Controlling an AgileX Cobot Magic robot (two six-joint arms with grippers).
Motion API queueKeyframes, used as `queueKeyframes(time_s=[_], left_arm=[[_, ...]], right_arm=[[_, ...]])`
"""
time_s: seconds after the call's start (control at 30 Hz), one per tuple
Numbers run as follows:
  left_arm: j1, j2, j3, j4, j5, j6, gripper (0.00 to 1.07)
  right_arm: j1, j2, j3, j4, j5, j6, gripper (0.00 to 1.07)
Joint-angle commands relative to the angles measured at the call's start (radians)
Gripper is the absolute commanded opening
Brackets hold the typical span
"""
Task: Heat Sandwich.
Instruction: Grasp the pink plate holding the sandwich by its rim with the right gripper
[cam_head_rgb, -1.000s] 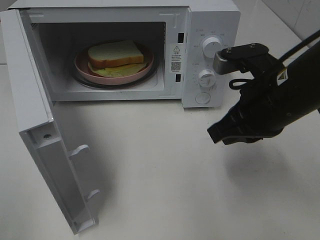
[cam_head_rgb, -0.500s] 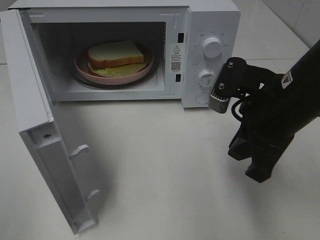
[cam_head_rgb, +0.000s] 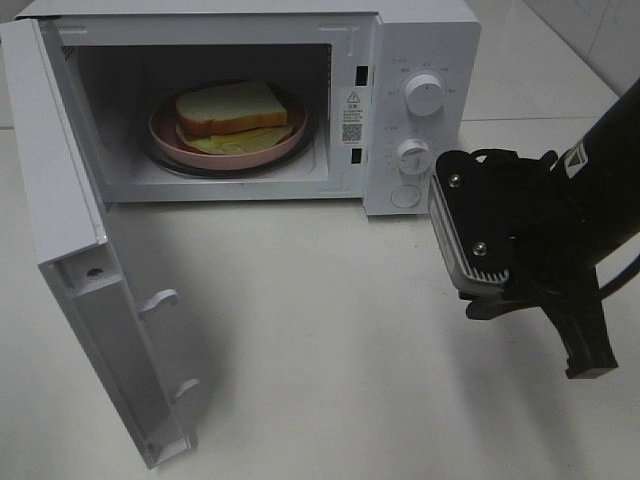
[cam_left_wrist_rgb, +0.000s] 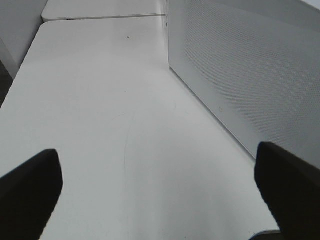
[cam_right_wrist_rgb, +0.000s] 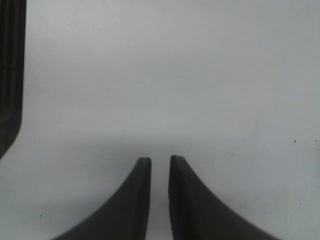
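The sandwich (cam_head_rgb: 232, 106), white bread with tan crust over a pale yellow-green layer, lies on a round pink plate (cam_head_rgb: 160, 128) inside the open white microwave (cam_head_rgb: 420, 40). My right gripper (cam_head_rgb: 588, 365) points down at the table to the right of the microwave, well away from the sandwich. In the right wrist view its fingertips (cam_right_wrist_rgb: 141, 200) stand almost together with nothing between them (cam_right_wrist_rgb: 156, 165). My left gripper (cam_left_wrist_rgb: 160, 200) shows only in the left wrist view, fingers wide apart and empty, beside the microwave's dotted side wall (cam_left_wrist_rgb: 250, 65).
The microwave door (cam_head_rgb: 90, 300) is swung fully open toward the front left. Two knobs (cam_head_rgb: 425, 95) (cam_head_rgb: 412, 155) and a round button (cam_head_rgb: 405, 195) sit on the control panel. White tabletop (cam_head_rgb: 330, 350) stretches in front of the microwave.
My right arm has swung from in front of the control panel down and to the right, and its gripper has turned to point at the table. The sandwich, plate and door have not moved.
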Motion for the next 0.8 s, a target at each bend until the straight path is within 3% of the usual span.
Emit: queueKeyframes(time_s=[0.03,0.2,0.23,0.27,0.37,0.4,0.43,0.53,0.8], left_arm=[[0.004,-0.023,0.002,-0.001,-0.008,-0.001,1.0],[0.004,-0.023,0.002,-0.001,-0.008,-0.001,1.0],[0.004,-0.023,0.002,-0.001,-0.008,-0.001,1.0],[0.004,-0.023,0.002,-0.001,-0.008,-0.001,1.0],[0.004,-0.023,0.002,-0.001,-0.008,-0.001,1.0],[0.004,-0.023,0.002,-0.001,-0.008,-0.001,1.0],[0.004,-0.023,0.002,-0.001,-0.008,-0.001,1.0],[0.004,-0.023,0.002,-0.001,-0.008,-0.001,1.0],[0.004,-0.023,0.002,-0.001,-0.008,-0.001,1.0]], right_arm=[[0.001,-0.006,-0.004,-0.062,0.003,-0.02,0.23],[0.001,-0.006,-0.004,-0.099,-0.003,0.009,0.41],[0.001,-0.006,-0.004,-0.099,-0.02,0.022,0.52],[0.001,-0.006,-0.004,-0.099,-0.02,0.022,0.52],[0.001,-0.006,-0.004,-0.098,-0.051,0.068,0.67],[0.001,-0.006,-0.004,-0.098,-0.057,0.082,0.76],[0.001,-0.006,-0.004,-0.098,-0.057,0.082,0.76],[0.001,-0.006,-0.004,-0.099,-0.085,0.13,0.89],[0.004,-0.006,-0.005,-0.152,-0.097,0.136,0.88]])
